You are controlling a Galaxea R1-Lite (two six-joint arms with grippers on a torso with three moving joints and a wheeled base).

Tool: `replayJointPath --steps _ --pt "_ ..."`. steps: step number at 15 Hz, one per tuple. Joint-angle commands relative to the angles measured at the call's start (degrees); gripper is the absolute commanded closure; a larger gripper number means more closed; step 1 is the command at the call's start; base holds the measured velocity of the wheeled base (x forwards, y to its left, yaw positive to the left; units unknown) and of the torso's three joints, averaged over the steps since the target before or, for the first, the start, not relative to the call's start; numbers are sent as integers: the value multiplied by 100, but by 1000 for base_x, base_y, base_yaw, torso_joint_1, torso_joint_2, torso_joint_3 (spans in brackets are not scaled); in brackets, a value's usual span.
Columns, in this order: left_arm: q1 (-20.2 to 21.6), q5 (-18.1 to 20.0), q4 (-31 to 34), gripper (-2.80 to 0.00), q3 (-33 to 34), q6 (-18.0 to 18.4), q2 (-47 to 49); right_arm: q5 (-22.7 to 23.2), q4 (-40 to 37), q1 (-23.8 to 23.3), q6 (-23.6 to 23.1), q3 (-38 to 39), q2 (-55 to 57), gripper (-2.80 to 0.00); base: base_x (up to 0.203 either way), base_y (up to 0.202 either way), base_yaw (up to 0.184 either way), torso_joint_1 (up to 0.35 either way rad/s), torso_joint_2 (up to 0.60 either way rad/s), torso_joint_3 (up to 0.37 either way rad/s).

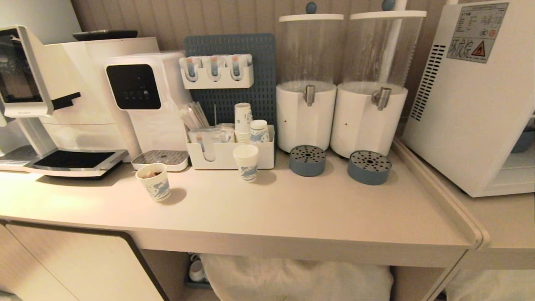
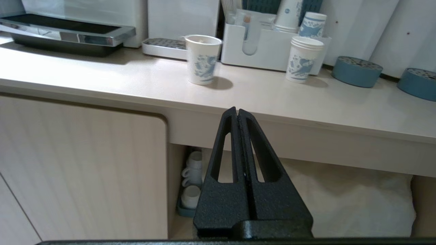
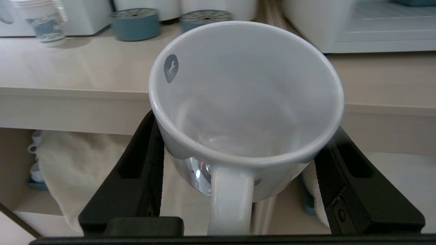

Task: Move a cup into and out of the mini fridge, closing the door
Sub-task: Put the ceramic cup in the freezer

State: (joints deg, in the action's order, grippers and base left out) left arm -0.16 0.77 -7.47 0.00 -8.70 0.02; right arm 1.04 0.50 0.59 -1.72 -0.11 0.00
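The cup (image 3: 245,85), a white mug with its handle toward the wrist, is gripped by its sides in my right gripper (image 3: 243,126), held in front of the counter's edge and above the level of its top. The mini fridge (image 1: 468,125) stands at the right on a lower counter, showing its vented side and warning sticker. Its white body also shows in the right wrist view (image 3: 313,23), with shelves at its front. The door is open. My left gripper (image 2: 236,110) is shut and empty, in front of the counter's front edge. Neither arm shows in the head view.
On the counter (image 1: 292,209) stand two patterned paper cups (image 1: 154,182) (image 1: 246,163), a white organiser (image 1: 230,152), two drink dispensers (image 1: 306,117) (image 1: 368,121) with blue drip trays (image 1: 308,160), and a coffee machine (image 1: 50,104). Under the counter, white mugs (image 2: 190,183) sit in a tray.
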Motion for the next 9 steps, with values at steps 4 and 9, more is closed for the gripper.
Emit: replayJointPath --steps 4,9 --pt "-10 2 -9 0 229 -8 -29 11 3 -6 -13 2 9 0 0 -195 1 2 2 2" --pt "-10 -3 -9 0 229 -8 -29 11 3 -6 -13 2 9 0 0 -194 2 3 3 2"
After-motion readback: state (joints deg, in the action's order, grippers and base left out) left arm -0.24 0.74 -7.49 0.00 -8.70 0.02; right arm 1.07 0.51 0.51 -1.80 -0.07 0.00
